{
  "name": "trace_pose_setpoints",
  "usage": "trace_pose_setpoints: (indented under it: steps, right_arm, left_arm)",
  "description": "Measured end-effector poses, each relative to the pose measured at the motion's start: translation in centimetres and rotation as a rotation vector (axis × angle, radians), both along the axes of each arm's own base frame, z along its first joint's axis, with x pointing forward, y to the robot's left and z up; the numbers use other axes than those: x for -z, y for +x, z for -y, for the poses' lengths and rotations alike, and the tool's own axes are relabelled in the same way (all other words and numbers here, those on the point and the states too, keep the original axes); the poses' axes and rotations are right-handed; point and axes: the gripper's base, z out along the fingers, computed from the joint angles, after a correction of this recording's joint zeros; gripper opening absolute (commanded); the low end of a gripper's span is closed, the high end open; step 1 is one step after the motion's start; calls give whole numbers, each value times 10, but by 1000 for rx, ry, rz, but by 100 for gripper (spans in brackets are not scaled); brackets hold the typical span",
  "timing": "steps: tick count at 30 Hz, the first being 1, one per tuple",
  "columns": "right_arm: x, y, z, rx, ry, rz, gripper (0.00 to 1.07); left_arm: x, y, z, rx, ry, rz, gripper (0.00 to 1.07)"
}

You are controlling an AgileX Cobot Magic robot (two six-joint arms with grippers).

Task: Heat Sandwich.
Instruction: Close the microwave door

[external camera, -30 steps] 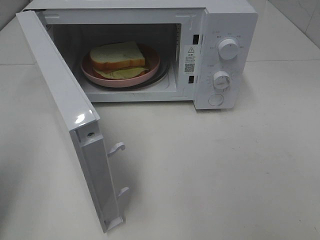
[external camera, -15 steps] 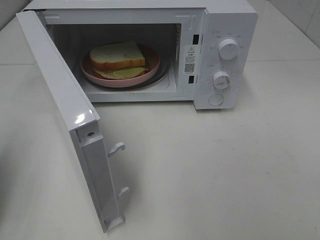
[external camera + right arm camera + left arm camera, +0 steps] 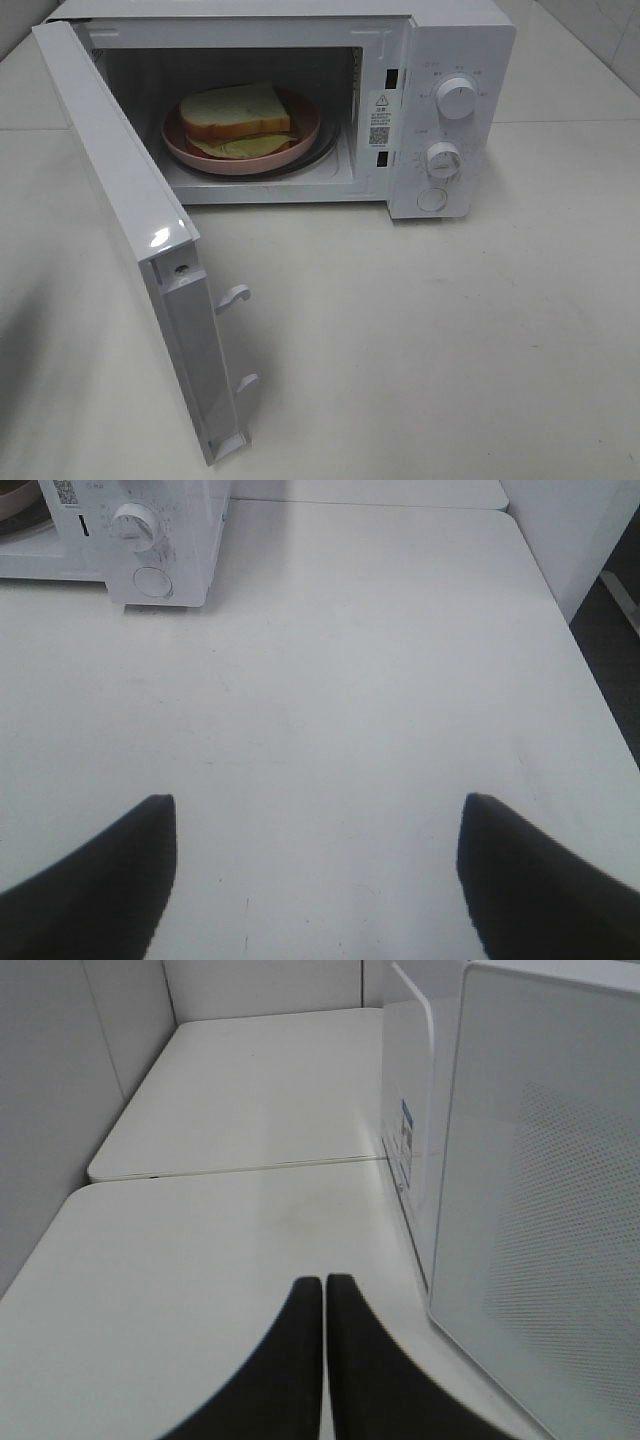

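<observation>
We see the sandwich (image 3: 235,112) on the pink plate (image 3: 306,136) inside the microwave (image 3: 455,40), with the door (image 3: 120,190) swung wide open. The left gripper (image 3: 323,1285) is clenched on nothing, low beside the microwave. The right gripper (image 3: 315,802) is released and empty over the surface (image 3: 450,330).

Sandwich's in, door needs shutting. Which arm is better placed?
Left, probably: the left gripper, shut, sits beside the open door's outer face. The right gripper is off by the dials.

a white table (image 3: 450,330), apparently two slabs butted together, bears a white microwave (image 3: 452,50) standing open-doored.
</observation>
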Motion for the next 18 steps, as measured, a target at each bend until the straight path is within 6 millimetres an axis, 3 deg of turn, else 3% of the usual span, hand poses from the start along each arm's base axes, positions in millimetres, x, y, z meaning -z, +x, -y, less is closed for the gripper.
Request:
trace_pose_setpoints:
  steps: [11, 18]
  right_arm:
    - [0, 0, 0, 0, 0, 1, 76]
    - [0, 0, 0, 0, 0, 1, 76]
  left_arm:
    - [19, 15, 41, 298, 39, -20, 0]
    - [29, 24, 63, 399, 35, -46, 0]
